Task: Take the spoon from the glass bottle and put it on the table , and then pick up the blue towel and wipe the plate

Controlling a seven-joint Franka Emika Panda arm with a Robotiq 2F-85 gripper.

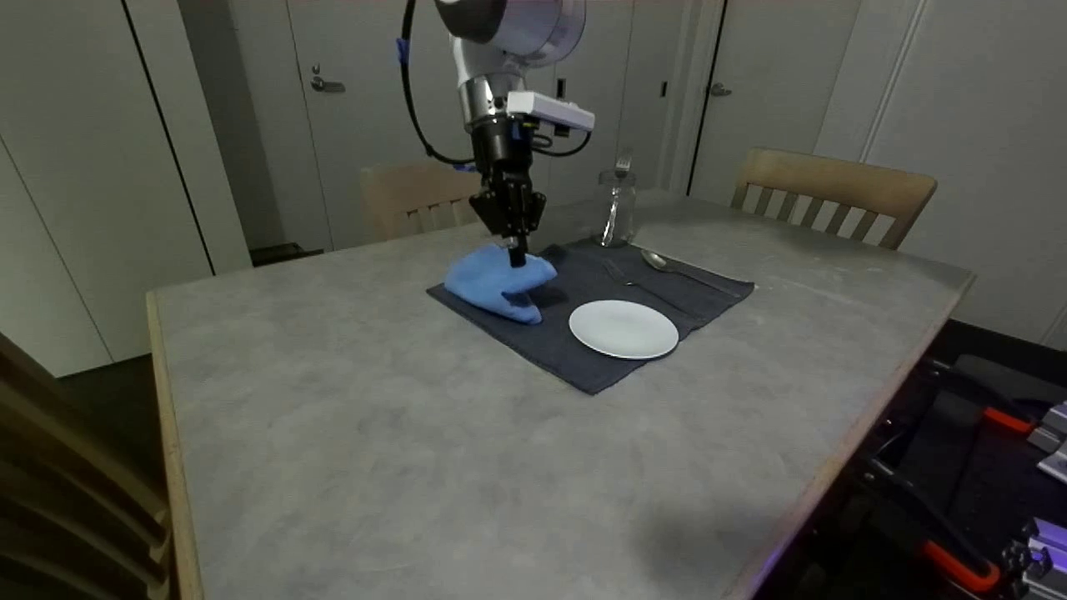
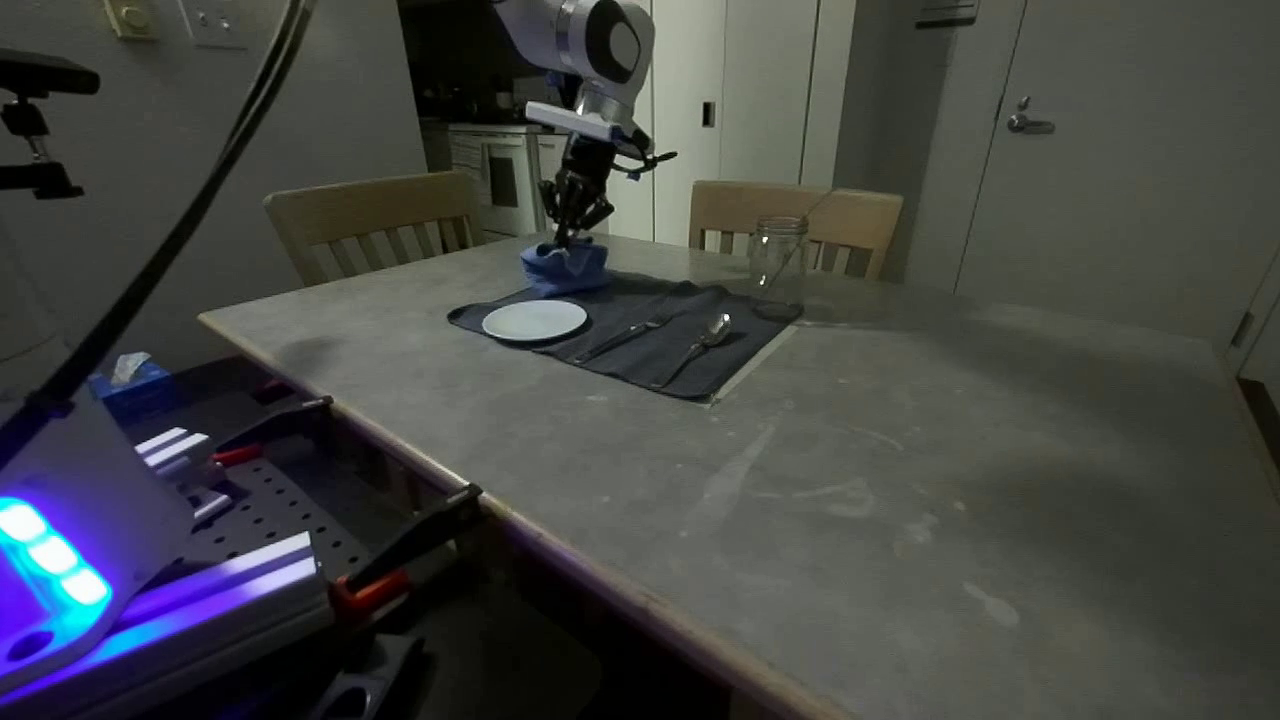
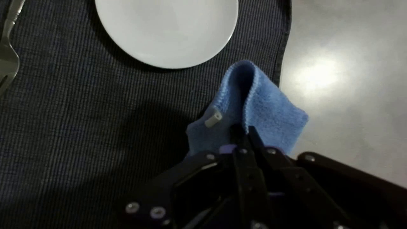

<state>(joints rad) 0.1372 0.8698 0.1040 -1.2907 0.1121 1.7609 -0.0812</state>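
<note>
Where the table [image 1: 358,467] runs back to its far edge in an exterior view (corners below as seen there), the mat [image 1: 550,343] lies near that edge. Gripper [image 3: 244,129]: fingers pressed together, pinching a fold of the towel [image 1: 483,279], which sits bunched at the mat's left corner. Plate [image 1: 623,329]: flat, by the mat's near corner, apart from the towel. Bottle [image 1: 610,215]: upright at the mat's far corner, a fork [image 1: 623,162] leaning inside. Second fork [image 3: 9,58]: on the mat, near the plate. Spoon [image 2: 708,338]: on the mat, along the edge from far corner to right corner, bowl toward the bottle.
</note>
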